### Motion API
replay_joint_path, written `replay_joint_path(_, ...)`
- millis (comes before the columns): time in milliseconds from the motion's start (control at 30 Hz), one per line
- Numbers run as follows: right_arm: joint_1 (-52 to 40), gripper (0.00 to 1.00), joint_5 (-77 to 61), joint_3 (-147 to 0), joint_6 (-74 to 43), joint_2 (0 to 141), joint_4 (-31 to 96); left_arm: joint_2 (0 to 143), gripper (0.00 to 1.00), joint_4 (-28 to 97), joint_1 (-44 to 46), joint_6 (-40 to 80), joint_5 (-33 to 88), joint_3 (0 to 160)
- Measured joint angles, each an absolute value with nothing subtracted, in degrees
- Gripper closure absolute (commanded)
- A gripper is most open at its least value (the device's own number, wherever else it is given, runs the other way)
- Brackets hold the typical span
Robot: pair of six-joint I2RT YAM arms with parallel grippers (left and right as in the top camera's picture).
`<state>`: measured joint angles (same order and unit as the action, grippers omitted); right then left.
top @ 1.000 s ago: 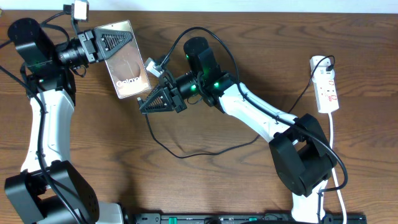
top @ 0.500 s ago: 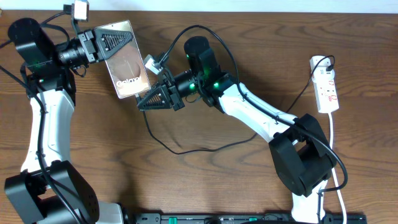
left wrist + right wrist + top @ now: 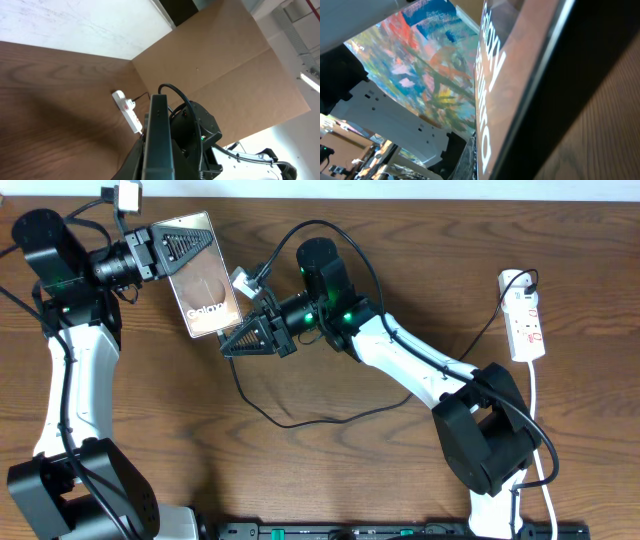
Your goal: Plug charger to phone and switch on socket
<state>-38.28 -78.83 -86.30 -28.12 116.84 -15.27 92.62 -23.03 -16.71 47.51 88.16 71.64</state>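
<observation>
Socket (image 3: 524,315) unobstructed; charger (image 3: 300,424) loops below raised phone (image 3: 205,275).

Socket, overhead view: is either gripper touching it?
No, the socket lies at the far right, while the left gripper and right gripper are both at the phone, well to its left.

The phone (image 3: 205,285) bears white "Galaxy" lettering.

white links (image 3: 400,358), black joints (image 3: 488,442), green lights (image 3: 347,316), black right claw (image 3: 230,350)
</observation>
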Motion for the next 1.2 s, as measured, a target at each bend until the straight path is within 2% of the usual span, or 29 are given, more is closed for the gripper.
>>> replay_joint_path(1200,-39.0,0.99,-75.4,-86.3,-28.8,116.8,-14.9,92.6,0.92,-23.0,-17.1,46.4,87.7,71.6)
